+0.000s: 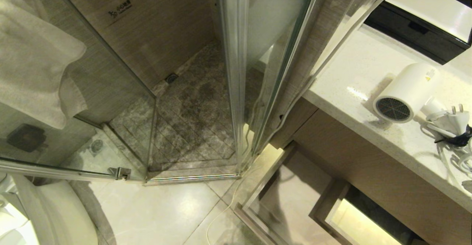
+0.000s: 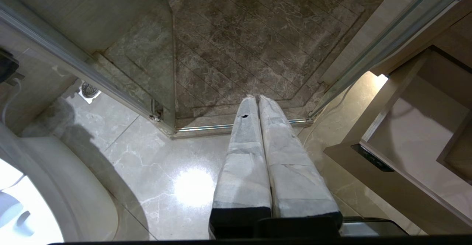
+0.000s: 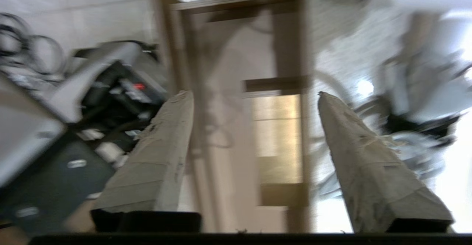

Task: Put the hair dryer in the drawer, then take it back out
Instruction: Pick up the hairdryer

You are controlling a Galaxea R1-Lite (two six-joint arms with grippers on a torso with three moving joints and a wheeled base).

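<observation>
It was a hotel bathroom: pale marble floor tiles, a glass-walled shower stall with a mottled brown stone floor [image 1: 195, 105], and a speckled white stone vanity counter [image 1: 354, 75] along the robot's right. Nearest, low in the head view, the wide shallow tan wood-grain drawer [image 1: 287, 197] stood pulled out under the counter, the rectangular cutout in its floor glowing with light and nothing lying in it. Farther up on the counter lay the white hair dryer [image 1: 405, 90] on its side, its thick short barrel running along the countertop with the dark mesh grille facing the drawer side, and its white cord and plug [image 1: 451, 121] heaped just beside it. Beyond it sat a black countertop box [image 1: 416, 31]. The right gripper [image 3: 254, 97], seen only from its own wrist, had its padded jaws spread apart and empty above the drawer, with the dryer off to its outer side; it was plainly the nearer arm. The left gripper [image 2: 258, 101] hung over the floor by the shower, jaws pressed together.
</observation>
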